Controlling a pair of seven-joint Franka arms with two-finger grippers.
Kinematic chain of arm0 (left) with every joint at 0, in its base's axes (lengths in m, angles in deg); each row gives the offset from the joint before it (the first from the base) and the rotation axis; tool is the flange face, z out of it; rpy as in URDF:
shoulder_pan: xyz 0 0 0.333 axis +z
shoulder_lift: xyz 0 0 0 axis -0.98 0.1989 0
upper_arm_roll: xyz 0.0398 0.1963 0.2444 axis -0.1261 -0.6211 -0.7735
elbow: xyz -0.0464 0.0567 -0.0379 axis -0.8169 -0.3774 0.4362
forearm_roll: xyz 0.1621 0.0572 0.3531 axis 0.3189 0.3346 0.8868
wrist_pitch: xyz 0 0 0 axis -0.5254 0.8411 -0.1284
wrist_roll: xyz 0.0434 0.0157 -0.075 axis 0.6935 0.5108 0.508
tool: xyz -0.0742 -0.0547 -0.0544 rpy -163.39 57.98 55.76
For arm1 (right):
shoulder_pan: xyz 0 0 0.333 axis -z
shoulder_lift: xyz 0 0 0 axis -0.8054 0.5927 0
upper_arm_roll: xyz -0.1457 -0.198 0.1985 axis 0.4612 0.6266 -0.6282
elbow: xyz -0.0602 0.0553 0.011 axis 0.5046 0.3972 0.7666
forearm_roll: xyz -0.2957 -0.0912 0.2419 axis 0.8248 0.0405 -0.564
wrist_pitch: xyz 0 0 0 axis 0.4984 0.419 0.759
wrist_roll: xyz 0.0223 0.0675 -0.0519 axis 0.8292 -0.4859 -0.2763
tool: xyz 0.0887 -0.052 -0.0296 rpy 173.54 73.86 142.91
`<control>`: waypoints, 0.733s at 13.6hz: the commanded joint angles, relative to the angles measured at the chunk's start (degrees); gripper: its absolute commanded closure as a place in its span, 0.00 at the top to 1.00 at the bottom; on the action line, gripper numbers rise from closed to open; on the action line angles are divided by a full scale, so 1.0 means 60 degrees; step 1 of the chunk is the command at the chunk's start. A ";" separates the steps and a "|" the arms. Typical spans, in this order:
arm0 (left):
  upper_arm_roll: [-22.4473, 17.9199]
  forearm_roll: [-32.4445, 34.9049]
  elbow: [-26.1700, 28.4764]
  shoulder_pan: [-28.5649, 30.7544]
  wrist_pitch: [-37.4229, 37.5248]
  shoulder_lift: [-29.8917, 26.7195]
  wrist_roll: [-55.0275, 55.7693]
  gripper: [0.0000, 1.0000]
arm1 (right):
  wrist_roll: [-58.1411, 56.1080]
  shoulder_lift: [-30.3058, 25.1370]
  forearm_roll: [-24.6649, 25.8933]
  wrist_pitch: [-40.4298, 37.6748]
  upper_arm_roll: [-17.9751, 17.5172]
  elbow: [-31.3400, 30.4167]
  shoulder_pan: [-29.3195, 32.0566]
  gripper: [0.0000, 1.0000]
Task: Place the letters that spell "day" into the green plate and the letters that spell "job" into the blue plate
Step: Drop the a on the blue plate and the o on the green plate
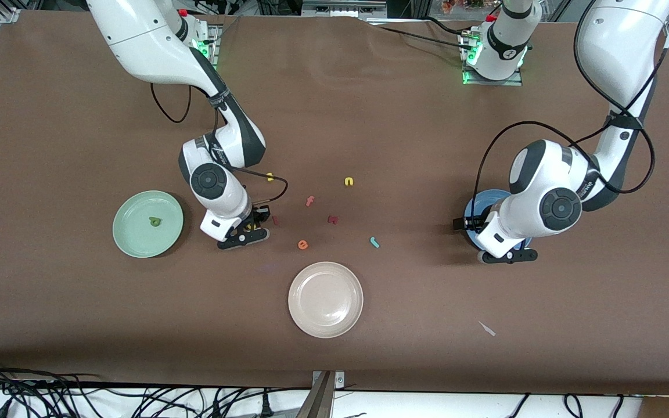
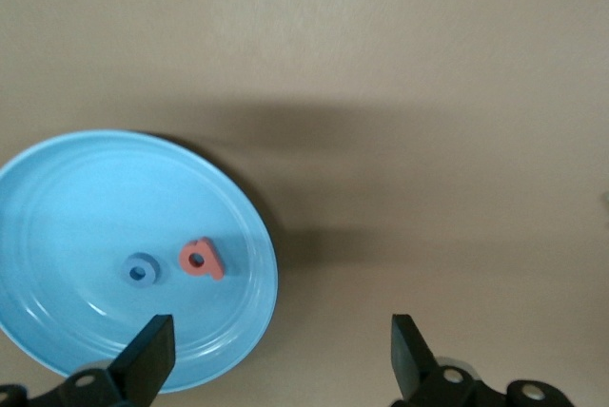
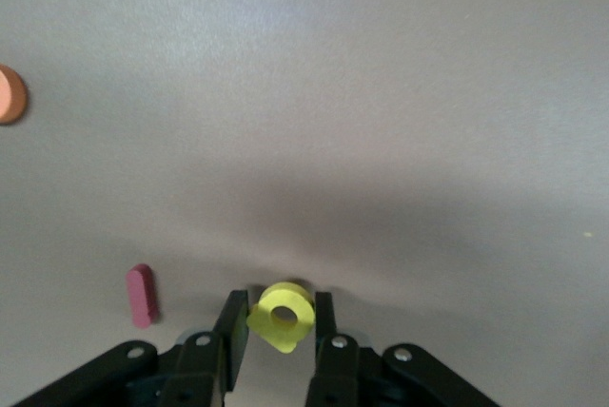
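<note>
My right gripper point(image 1: 248, 230) point(image 3: 281, 317) is low over the table between the green plate point(image 1: 131, 241) and the scattered letters, shut on the yellow a point(image 3: 283, 313). A dark green d point(image 1: 154, 221) lies in the green plate. My left gripper point(image 1: 507, 255) point(image 2: 281, 333) hangs open and empty over the edge of the blue plate point(image 1: 477, 204) point(image 2: 67, 207), which the arm largely hides in the front view. In that plate lie the blue o point(image 2: 141, 271) and the salmon a point(image 2: 201, 258). A teal hooked letter point(image 1: 374, 242) lies on the table; I cannot tell whether it is j or y.
A cream plate point(image 1: 326, 299) sits nearest the front camera. Loose letters lie mid-table: yellow s point(image 1: 270, 176), yellow n point(image 1: 348, 182), orange f point(image 1: 309, 201), orange e point(image 1: 302, 244), dark red pieces point(image 1: 332, 219) point(image 1: 275, 220). A white scrap point(image 1: 487, 328) lies near the front edge.
</note>
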 commanded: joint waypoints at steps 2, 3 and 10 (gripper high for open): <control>0.0037 0.0360 -0.0703 -0.0327 0.0278 -0.0025 -0.0015 1.00 | -0.0281 -0.0128 -0.0147 -0.1135 0.0084 0.0693 0.0207 0.24; 0.0036 0.0360 -0.0907 -0.0386 0.0263 0.0106 -0.0029 1.00 | -0.0528 -0.0275 -0.0147 -0.1339 0.0201 0.0664 0.0222 0.24; -0.0066 0.0624 -0.2491 -0.1732 0.0234 0.1425 0.1109 1.00 | -0.3385 -0.1491 -0.0220 -0.2088 0.1870 -0.0536 0.0281 0.23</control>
